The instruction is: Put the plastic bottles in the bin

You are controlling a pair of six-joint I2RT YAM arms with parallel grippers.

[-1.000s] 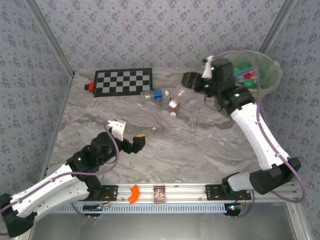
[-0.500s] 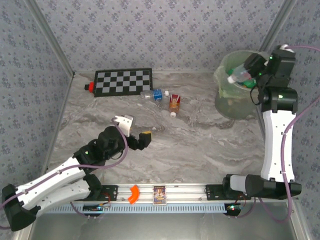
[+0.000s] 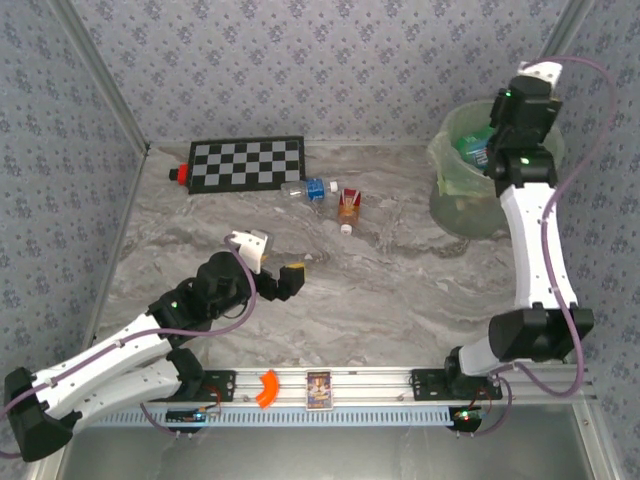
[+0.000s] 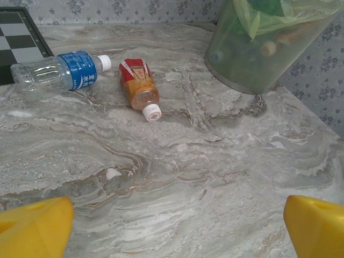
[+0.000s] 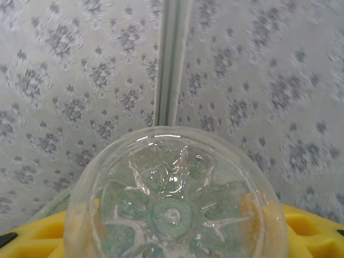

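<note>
My right gripper (image 3: pixel 496 136) hangs above the bin (image 3: pixel 452 200), a pale-green bucket with a liner at the far right. In the right wrist view it (image 5: pixel 172 236) is shut on a clear plastic bottle (image 5: pixel 172 204), whose ribbed base faces the camera between the yellow fingers (image 5: pixel 314 231). Two bottles lie on the table: a clear one with a blue label (image 3: pixel 308 188) (image 4: pixel 54 72) and an orange-brown one with a red label (image 3: pixel 348 205) (image 4: pixel 138 88). My left gripper (image 3: pixel 290 280) (image 4: pixel 174 231) is open and empty, well above the marble, short of both.
A checkerboard (image 3: pixel 248 162) lies at the back left with a small red block (image 3: pixel 178 174) at its left end. Patterned walls close in the table. The bin (image 4: pixel 258 59) holds several bottles behind its translucent wall.
My right arm swung from the table's middle up and right to above the bin, carrying the clear bottle. The left gripper edged slightly right and forward, still open.
</note>
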